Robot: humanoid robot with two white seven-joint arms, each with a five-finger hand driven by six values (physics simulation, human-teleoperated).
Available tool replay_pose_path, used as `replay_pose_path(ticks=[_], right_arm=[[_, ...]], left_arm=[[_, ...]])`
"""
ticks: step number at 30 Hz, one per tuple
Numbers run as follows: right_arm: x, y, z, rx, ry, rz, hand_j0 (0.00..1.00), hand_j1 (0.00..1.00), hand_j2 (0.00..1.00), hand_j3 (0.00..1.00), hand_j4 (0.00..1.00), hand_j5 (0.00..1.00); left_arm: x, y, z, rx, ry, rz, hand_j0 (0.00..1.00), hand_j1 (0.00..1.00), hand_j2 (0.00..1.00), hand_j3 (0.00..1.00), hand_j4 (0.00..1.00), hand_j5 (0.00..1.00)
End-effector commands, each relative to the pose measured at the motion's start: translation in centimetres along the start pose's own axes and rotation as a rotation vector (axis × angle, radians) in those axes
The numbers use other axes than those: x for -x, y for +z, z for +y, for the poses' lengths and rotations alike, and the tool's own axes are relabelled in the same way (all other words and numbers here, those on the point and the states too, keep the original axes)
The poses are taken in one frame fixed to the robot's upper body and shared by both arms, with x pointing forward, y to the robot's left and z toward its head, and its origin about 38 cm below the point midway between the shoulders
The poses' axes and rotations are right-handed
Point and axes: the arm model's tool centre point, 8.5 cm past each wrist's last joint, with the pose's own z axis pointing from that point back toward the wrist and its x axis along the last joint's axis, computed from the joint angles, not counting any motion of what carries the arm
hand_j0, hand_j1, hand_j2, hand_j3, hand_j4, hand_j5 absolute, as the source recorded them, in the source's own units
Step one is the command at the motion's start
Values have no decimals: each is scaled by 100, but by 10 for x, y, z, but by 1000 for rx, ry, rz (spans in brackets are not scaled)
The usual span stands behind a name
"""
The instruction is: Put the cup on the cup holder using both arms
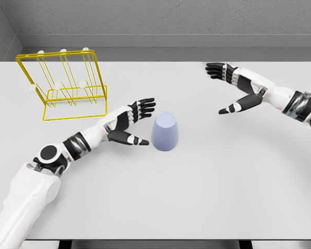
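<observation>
The pale blue cup (pixel 165 132) stands upside down near the desk's (pixel 207 197) middle, the left hand (pixel 133 122) spread just beside it, perhaps touching, the right hand (pixel 233 88) spread well apart, the yellow cup holder (pixel 65 85) near the far-left corner.

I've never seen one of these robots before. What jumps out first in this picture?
Probably the bright yellow wire cup holder standing at the table's far left. Next, the pale blue cup sitting upside down near the middle, with the open left hand right beside it. The right hand, also open, hangs farther off at the upper right.
</observation>
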Motion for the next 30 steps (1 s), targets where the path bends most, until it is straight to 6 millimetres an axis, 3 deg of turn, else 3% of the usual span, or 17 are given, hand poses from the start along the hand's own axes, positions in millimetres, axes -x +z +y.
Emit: replay_pose_path(ticks=[1,5,9,11,14,19,30], right_arm=[[-7,24,-11,19,65,-24,100,100,100,100,100,100],[7,34,-9,-112,292,135,100,100,100,100,100,100],[-15,24,-30,-141,425,156,100,100,100,100,100,100],[-19,31,-41,-198,559,244,100,100,100,100,100,100],[-21,39,-46,-202,581,273,100,100,100,100,100,100],[-31,36,-54,-185,600,259,100,100,100,100,100,100],[-31,31,-52,-186,597,247,100,100,100,100,100,100]], left_arm=[[1,-6,-6,7,6,-5,100,100,100,100,100,100],[2,-8,-4,-1,12,-5,100,100,100,100,100,100],[2,-9,-5,2,12,-9,100,100,100,100,100,100],[3,-14,-10,9,23,-15,100,100,100,100,100,100],[4,-15,-13,14,25,-15,100,100,100,100,100,100],[3,-16,-12,14,25,-18,100,100,100,100,100,100],[5,-14,-8,2,29,-9,100,100,100,100,100,100]])
